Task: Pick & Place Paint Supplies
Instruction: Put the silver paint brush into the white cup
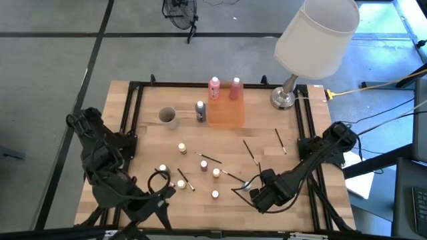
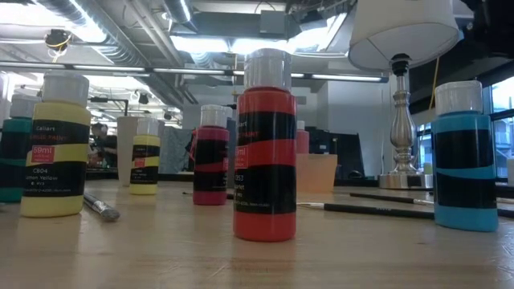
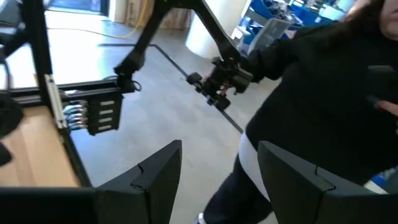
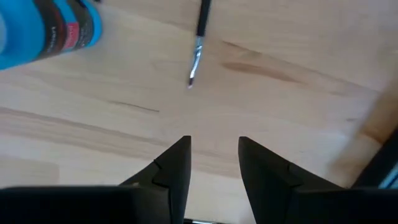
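Note:
Several tiny paint bottles (image 1: 203, 165) stand on the wooden table, among them a red one (image 2: 265, 160) and a blue one (image 4: 50, 31). Thin dark brushes (image 1: 248, 150) lie flat between them. Two pink bottles (image 1: 214, 88) and a dark bottle (image 1: 200, 111) stand at the back by an orange tray (image 1: 225, 110). My right gripper (image 1: 252, 189) points down, open, over bare wood near the front right; a brush tip (image 4: 196, 62) lies just beyond its fingers (image 4: 177, 162). My left gripper (image 3: 217, 146) is open at the near left corner, pointing off the table, with nothing between its fingers.
A big white-shaded lamp (image 1: 313, 33) with a metal base stands at the back right corner. A cup (image 1: 167, 117) stands at the back left. A black frame (image 1: 133, 93) runs round the table. A person in dark clothes (image 3: 323, 93) stands beyond the table's edge.

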